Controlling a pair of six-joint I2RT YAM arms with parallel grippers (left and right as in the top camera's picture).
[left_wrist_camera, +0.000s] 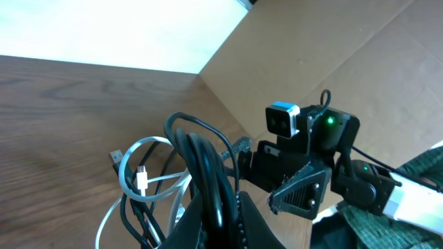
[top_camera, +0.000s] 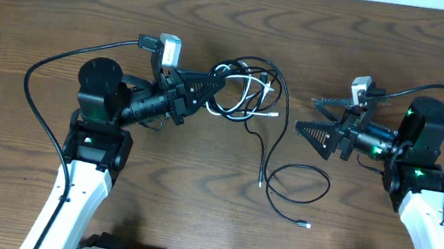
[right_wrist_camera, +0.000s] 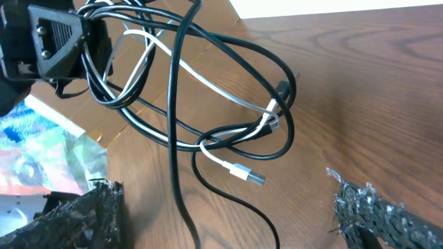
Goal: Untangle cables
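Starting leftmost, the left fingers [top_camera: 202,77] are seen clamped on the cables [top_camera: 247,93], bunched above the worktop [top_camera: 218,21]. Black cords [top_camera: 265,152] are trailed from the tangle toward the near edge, 1 plug [top_camera: 305,225] pointing right. The right fingers [top_camera: 317,135] are held apart.

You're at a robotics lab bench. The left arm [top_camera: 81,183] and the right arm [top_camera: 436,226] are mounted along the near edge of a dark wood-grain table [top_camera: 235,23], each with a small camera [left_wrist_camera: 282,119] at its wrist and green status lights [left_wrist_camera: 331,122] glowing. Plain cardboard panels [left_wrist_camera: 311,48] wall off the table's side, and a tangle of cables [top_camera: 247,93] is set between the arms.
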